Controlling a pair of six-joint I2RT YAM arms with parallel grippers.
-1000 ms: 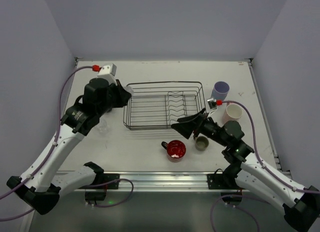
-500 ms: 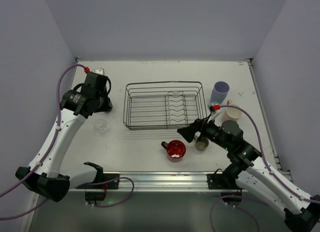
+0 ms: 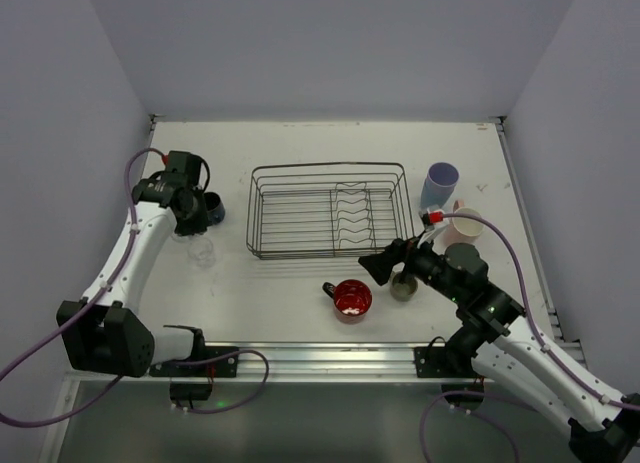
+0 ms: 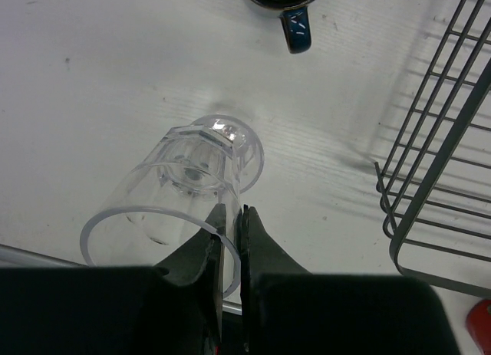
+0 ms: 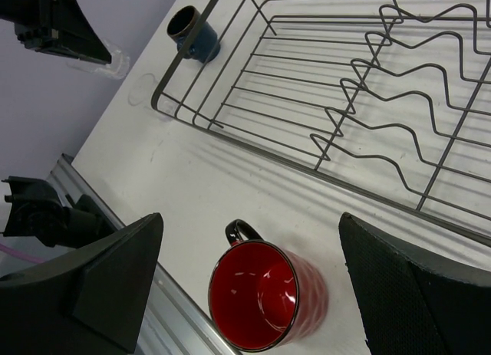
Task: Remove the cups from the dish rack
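My left arm had swung away from the dish rack to the table's left side, and my right had lowered a little. My left gripper hung with fingers closed on the rim of one clear glass, over another that sat on the table near the dark blue cup. My right gripper gaped wide above the red mug, clear of it.

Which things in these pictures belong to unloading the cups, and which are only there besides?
Part of the job:
- dish rack
- red mug
- olive cup
- pink cup
- lavender tumbler
- dark blue cup
- clear glasses

Only there besides:
- mounting rail at the near edge
- purple cable
- table
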